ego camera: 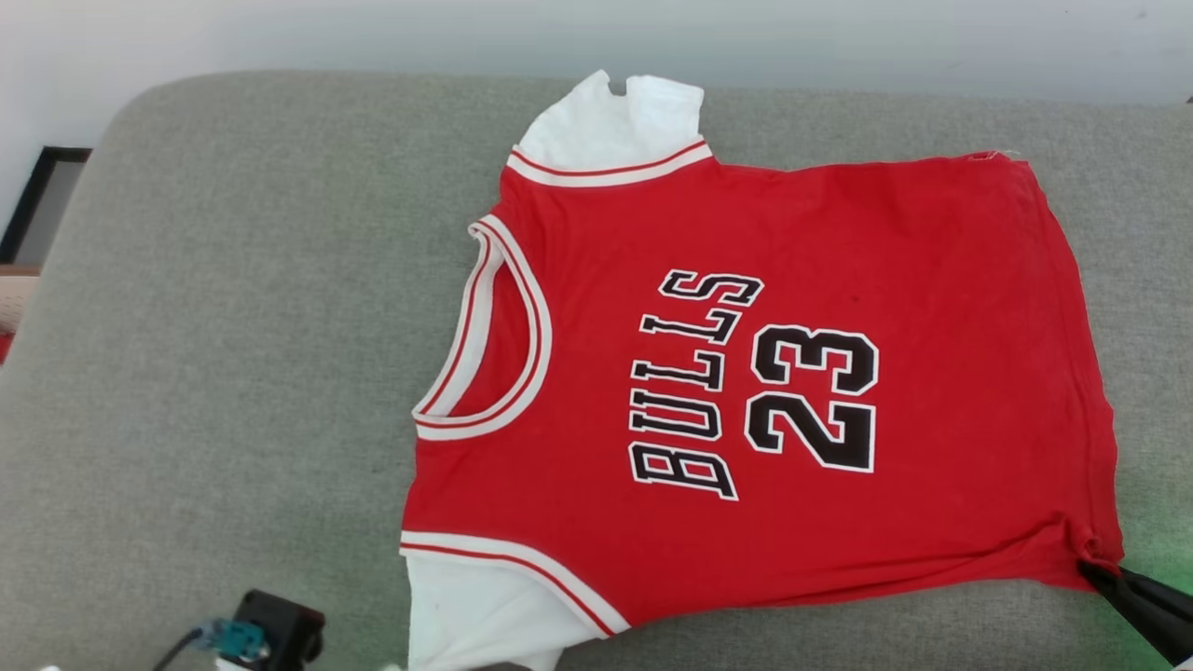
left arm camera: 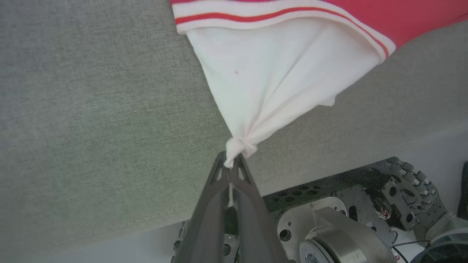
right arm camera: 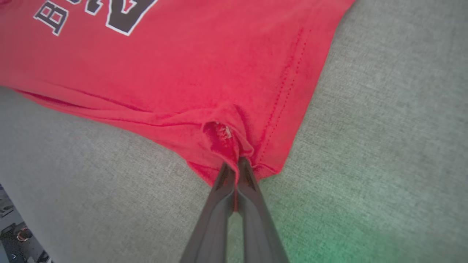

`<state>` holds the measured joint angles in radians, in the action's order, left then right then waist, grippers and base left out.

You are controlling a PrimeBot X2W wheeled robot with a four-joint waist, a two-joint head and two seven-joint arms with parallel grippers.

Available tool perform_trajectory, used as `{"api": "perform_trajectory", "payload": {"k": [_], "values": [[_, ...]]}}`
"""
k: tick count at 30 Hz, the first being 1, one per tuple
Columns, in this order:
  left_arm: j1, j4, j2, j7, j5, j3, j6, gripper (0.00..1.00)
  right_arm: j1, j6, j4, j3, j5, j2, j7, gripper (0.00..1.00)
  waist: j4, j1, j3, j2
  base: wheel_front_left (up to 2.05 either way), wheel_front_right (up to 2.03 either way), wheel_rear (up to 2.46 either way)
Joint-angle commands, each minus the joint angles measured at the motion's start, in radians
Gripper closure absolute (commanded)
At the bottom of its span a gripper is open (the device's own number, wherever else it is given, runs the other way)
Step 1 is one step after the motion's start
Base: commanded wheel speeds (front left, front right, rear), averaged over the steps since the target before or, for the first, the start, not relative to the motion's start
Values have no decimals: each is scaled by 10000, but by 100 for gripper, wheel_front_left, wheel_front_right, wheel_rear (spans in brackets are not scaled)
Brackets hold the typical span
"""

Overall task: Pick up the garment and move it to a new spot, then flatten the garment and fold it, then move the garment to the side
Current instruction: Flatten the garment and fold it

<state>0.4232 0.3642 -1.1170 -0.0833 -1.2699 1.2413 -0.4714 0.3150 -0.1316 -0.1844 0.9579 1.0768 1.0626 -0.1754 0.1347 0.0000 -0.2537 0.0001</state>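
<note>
The garment point(ego camera: 746, 373), a red jersey with white sleeves and black "BULLS 23" lettering, lies spread flat on the grey cushion, collar toward the left. In the left wrist view my left gripper point(left arm camera: 230, 162) is shut on the bunched tip of the near white sleeve point(left arm camera: 278, 73), just short of the cushion's front edge. My right gripper point(right arm camera: 236, 164) is shut on the near hem corner of the red cloth point(right arm camera: 182, 73); in the head view the right gripper point(ego camera: 1095, 567) pinches that corner at the lower right.
The grey cushion point(ego camera: 233, 373) stretches wide to the left of the jersey. A pale wall runs behind it, with a dark frame point(ego camera: 37, 196) at far left. The robot's metal base point(left arm camera: 347, 219) sits below the cushion's front edge.
</note>
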Motion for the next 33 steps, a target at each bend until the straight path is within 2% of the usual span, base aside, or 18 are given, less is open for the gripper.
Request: {"api": "perform_trajectory", "payload": {"k": [1, 8, 11, 14, 18, 25, 29, 33], "values": [[6, 83, -215, 50, 26, -86, -160, 100, -340, 19, 6, -186, -16, 79, 81, 100, -35, 0, -38, -1, 0, 0, 0], [1168, 757, -1198, -276, 899, -640, -408, 100, -545, 19, 748, -1487, -151, -111, 311, 100, -258, 0, -151, -1, 0, 0, 0], [2087, 955, -1509, -802, 1527, -933, -162, 100, -297, 19, 992, -2120, -352, -273, 650, 100, -389, 0, -235, -1, 0, 0, 0], [3024, 762, -1459, -1395, 2090, -1177, 356, 100, 16, 19, 1074, -2663, -675, -511, 1156, 100, -519, 0, -359, -1, 0, 0, 0], [4298, -162, -832, -2052, 2641, -1423, 1428, 100, 659, 17, 937, -3256, -1094, -986, 1921, 100, -620, 0, -569, -1, 0, 0, 0], [6006, -2969, 1017, -2559, 2855, -1525, 3291, 100, 1851, 17, 181, -3578, -1719, -1917, 3272, 100, -680, 0, -972, -1, 0, 0, 0], [6496, -4682, 1993, -2684, 2706, -1401, 4127, 100, 2512, 17, -458, -3439, -1902, -2317, 3787, 100, -684, 0, -1232, -1, 0, 0, 0], [6700, -6171, 2793, -2922, 2418, -1243, 4744, 100, 2951, 17, -958, -3203, -1800, -2639, 4207, 100, -672, 0, -1409, -1, 0, 0, 0]]}}
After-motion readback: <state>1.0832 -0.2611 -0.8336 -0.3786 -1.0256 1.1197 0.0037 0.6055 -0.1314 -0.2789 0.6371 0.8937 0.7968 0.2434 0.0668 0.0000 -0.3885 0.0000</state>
